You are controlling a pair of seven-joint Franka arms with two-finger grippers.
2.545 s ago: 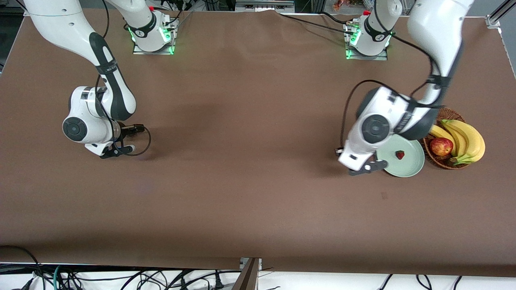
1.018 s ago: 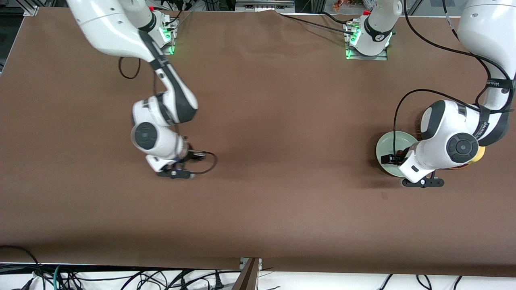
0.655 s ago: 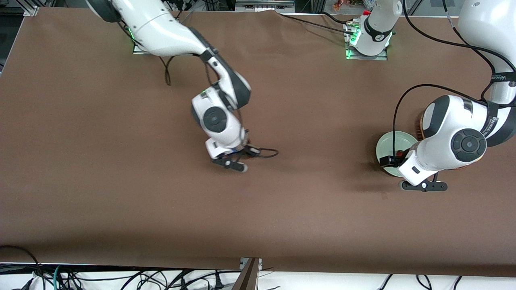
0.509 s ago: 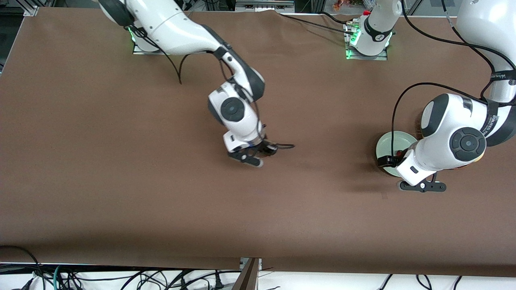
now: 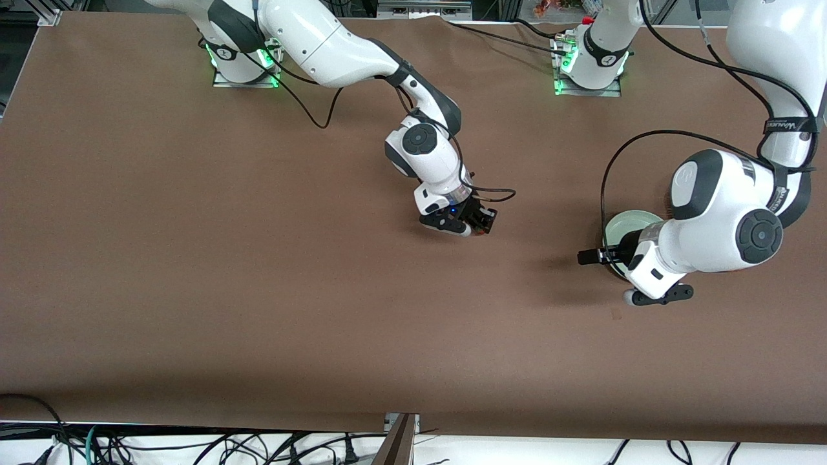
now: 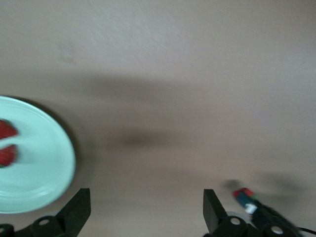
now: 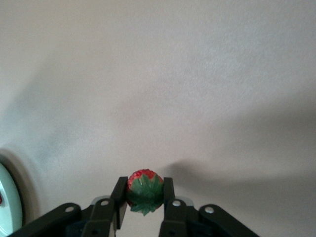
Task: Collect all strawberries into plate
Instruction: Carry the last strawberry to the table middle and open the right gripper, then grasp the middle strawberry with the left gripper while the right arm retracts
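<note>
Strawberry (image 7: 143, 191) pinched in right gripper (image 7: 143, 197), green cap facing the wrist camera.

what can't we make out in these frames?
- Plate, front view: mostly hidden by the left arm; its berries are covered.
- Plate, left wrist view: cut by the edge; two strawberries blurred, partly cropped.
- Basket: hidden under the left arm.
- Held strawberry, front view: barely visible in the right gripper.

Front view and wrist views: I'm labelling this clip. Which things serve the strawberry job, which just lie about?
Job: plate; two strawberries on it; third strawberry in the right claw; open left claw over the table by the plate.
Lying about: cables off the table's edge nearest the camera.
</note>
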